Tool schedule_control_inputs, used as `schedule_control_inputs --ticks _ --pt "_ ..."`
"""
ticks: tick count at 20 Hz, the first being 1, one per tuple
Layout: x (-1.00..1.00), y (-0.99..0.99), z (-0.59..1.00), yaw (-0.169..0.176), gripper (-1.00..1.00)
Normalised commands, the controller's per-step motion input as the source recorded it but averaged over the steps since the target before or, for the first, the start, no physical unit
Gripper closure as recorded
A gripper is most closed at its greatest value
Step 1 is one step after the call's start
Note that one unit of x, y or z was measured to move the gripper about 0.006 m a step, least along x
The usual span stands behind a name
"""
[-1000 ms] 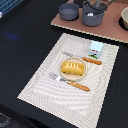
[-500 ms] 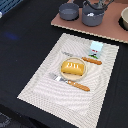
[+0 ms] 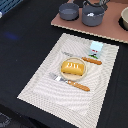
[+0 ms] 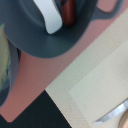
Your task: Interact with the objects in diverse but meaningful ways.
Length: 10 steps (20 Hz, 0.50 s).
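A yellow bread-like block (image 3: 73, 68) lies on a small plate in the middle of the striped placemat (image 3: 45, 82). A knife's brown wooden handle (image 3: 92, 60) and a pale blue carton (image 3: 96, 48) lie beyond it. A grey saucepan (image 3: 69, 11) and a grey pot (image 3: 93, 16) stand on a pinkish board (image 3: 107, 29). My gripper (image 3: 96, 3) is a dark shape right above the pot at the frame's top edge; its jaws are hidden. The wrist view looks down into the pot (image 4: 55, 42), which holds a white tube (image 4: 50, 15) and a reddish-brown stick (image 4: 69, 11).
A fork with a wooden handle (image 3: 70, 81) lies in front of the plate, and the knife's metal blade (image 3: 67, 54) lies behind it. Another pan (image 3: 124, 19) stands at the exterior view's right edge. The table (image 3: 25, 45) is dark.
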Motion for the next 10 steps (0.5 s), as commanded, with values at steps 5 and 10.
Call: schedule_control_inputs --ticks 5,10 --pt "0.84 -0.23 0.21 0.012 -1.0" --pt "0.81 -0.24 0.33 0.01 -1.0"
